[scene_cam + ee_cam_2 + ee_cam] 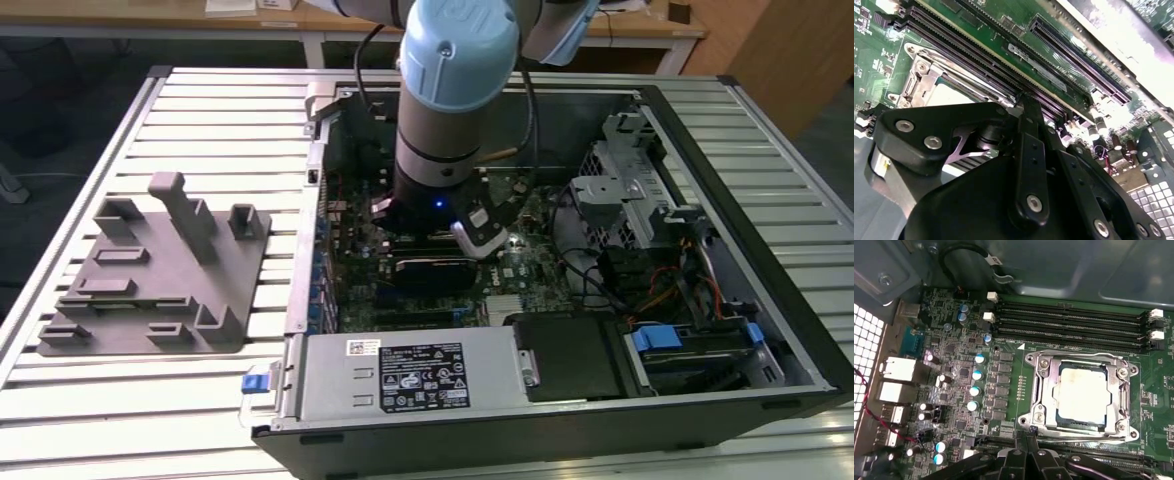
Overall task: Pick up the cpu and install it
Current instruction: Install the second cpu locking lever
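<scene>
As seated in the socket, cpu already installed just beyond jaws, apparently together, gripping nothing.

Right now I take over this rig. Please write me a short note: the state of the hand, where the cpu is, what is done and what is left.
Hand: down inside the open computer case, over the motherboard, beside the socket's edge. It holds nothing that I can see; its fingers are shut.
Cpu: lying flat inside the socket frame, pale top up.
Grey fixture: on the slatted table at the exterior view's left, no chip on it.
Done: the cpu appears to be placed in the socket.
Left: check that it sits fully; whether the frame is latched, I cannot tell.
</scene>
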